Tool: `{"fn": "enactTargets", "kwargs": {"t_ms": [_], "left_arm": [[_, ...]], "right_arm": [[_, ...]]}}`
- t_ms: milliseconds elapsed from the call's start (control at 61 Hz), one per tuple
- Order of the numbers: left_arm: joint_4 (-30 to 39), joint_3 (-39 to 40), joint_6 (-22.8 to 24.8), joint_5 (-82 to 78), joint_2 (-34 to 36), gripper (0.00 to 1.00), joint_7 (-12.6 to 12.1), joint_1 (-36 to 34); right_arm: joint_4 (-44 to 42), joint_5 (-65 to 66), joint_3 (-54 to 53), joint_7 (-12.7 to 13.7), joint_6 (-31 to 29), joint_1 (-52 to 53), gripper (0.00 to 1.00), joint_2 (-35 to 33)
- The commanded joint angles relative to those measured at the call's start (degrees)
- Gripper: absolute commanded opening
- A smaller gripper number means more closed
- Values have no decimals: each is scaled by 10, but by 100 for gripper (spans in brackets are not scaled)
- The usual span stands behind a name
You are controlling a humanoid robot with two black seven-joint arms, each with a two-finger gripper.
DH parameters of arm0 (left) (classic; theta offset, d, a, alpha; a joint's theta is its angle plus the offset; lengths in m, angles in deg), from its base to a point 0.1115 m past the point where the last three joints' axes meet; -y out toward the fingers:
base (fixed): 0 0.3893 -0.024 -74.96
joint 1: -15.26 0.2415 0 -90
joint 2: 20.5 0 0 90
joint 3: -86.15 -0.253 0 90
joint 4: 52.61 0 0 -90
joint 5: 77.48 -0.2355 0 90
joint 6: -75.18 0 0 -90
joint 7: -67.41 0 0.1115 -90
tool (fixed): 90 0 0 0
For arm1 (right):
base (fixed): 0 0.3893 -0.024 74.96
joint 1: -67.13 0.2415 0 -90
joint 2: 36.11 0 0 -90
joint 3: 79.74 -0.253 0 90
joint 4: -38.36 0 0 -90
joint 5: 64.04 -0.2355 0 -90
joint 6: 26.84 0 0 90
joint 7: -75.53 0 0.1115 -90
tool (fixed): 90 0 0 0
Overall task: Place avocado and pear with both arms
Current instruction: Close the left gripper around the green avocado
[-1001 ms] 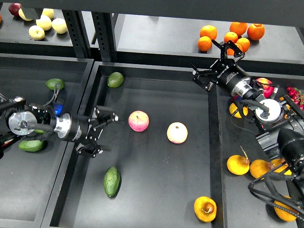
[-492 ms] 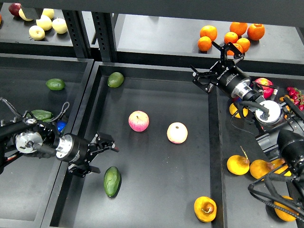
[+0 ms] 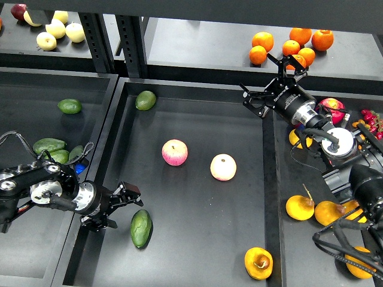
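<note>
My left gripper (image 3: 119, 206) sits open-fingered just beside the avocado (image 3: 141, 228). Right gripper (image 3: 273, 82) hangs open too, way off from the pear (image 3: 258, 263).

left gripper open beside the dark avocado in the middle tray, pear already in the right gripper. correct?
Not the pear part. The head view shows the pear lying loose in the middle tray, while the right gripper is open and empty. The left gripper is open beside the avocado.

light: even, bright overhead | shadows: soft, faint | glare: mild sheen on fruit | focus: sharp
</note>
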Motion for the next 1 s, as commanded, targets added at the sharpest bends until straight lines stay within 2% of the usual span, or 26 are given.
{"fn": "enactTargets", "kwargs": {"t_ms": [0, 984], "left_arm": [[-10, -8, 0, -2, -16, 99, 0, 0], [-78, -26, 0, -25, -82, 99, 0, 5]], "right_arm": [[0, 0, 0, 0, 0, -1, 100, 0], [8, 0, 0, 0, 0, -9, 100, 0]]}}
